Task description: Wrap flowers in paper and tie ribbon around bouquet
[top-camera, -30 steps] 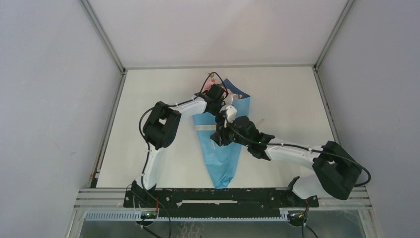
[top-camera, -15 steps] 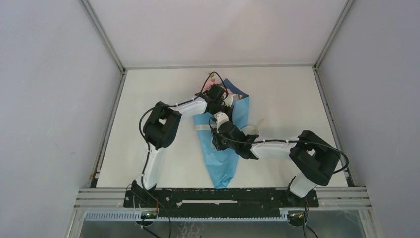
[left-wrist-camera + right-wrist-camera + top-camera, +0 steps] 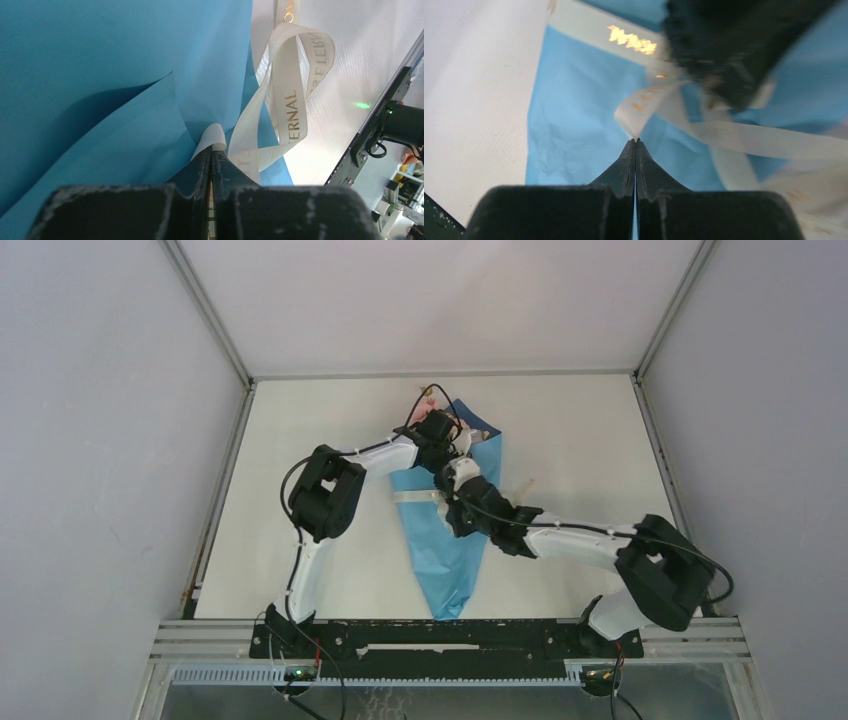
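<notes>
Blue paper (image 3: 100,65) is rolled into a slim cone, the bouquet (image 3: 447,560). It lies on the white table (image 3: 300,540) with its narrow tip toward the arm bases and its wide mouth toward the far wall. Partway up the cone, the cream ribbon (image 3: 408,497) crosses the wrap as a flat band, and a loose tail trails onto the table at the right side. Just short of that band the right gripper (image 3: 635,141) is over the cone with its jaws pressed fully together. In its wrist view a small fold of ribbon with gold lettering comes down to the fingertips, though the blur hides whether the fold is actually pinched. A little farther on, near the cone's open end, the left gripper (image 3: 211,152) has its jaws clamped on the ribbon. A short white end stands up from between its tips, and a loop with gold capitals curls away to the right over the paper's edge and the table. At the far end the flowers (image 3: 427,400) show as a bit of pink at the mouth of the cone, partly hidden by the left wrist.
</notes>
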Robot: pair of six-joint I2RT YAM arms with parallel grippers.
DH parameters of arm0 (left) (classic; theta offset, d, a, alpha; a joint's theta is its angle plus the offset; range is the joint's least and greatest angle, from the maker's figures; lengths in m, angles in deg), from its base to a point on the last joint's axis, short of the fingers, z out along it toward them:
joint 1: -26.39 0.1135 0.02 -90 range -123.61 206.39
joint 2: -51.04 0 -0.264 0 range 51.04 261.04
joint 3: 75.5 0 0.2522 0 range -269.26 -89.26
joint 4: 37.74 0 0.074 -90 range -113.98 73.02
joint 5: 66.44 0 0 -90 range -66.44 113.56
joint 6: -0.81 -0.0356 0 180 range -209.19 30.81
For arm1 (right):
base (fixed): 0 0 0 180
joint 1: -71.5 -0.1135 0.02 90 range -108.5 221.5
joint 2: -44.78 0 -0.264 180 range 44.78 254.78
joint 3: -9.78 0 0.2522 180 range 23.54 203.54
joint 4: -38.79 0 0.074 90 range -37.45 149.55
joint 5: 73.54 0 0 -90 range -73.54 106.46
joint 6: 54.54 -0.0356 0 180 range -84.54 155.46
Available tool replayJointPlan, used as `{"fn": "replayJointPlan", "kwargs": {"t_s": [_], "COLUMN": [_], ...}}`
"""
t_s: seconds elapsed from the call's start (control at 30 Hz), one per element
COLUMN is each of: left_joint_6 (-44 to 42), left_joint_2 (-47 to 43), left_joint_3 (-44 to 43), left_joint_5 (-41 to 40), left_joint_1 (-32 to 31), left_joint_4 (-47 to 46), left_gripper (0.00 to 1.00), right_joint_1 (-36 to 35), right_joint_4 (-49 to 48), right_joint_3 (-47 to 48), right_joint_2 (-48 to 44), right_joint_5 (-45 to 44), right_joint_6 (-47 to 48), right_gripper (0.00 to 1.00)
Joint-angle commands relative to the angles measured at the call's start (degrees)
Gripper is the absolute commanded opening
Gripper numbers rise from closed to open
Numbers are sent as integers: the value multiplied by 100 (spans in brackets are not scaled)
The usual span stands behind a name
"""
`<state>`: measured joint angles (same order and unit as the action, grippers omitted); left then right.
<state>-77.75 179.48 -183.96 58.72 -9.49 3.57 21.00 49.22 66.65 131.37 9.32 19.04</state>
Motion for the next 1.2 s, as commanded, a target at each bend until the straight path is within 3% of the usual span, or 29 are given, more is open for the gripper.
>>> {"fn": "replayJointPlan", "kwargs": {"t_s": [0.0, 0.3, 0.43, 0.63, 0.87, 1.17], "left_joint_6": [-353, -681, -867, -1087, -1705, -2491], "left_joint_2": [-353, -368, -464, -713, -912, -1290], "left_joint_3": [45, -132, -236, -309, -769, -1531], "left_joint_5": [-279, -436, -594, -1109, -1719, -1897], "left_joint_1": [-1, -112, -162, -247, -472, -567], "left_joint_4": [62, 271, 421, 629, 1306, 2384], "left_gripper": [8, 18, 25, 30, 55, 69], "right_joint_1": [666, 1782, 1852, 2007, 2180, 2194], "right_joint_4": [0, -22, -581, -1012, -638, -467], "right_joint_3": [-463, -831, -810, -674, -559, -558], "right_joint_2": [-835, -1106, -730, 120, 926, 1122], "right_joint_5": [234, 650, 1144, 1135, 971, 856], "right_joint_6": [-336, -567, -717, -1127, -1433, -1614], "right_gripper": [0, 0, 0, 0, 0, 0]}}
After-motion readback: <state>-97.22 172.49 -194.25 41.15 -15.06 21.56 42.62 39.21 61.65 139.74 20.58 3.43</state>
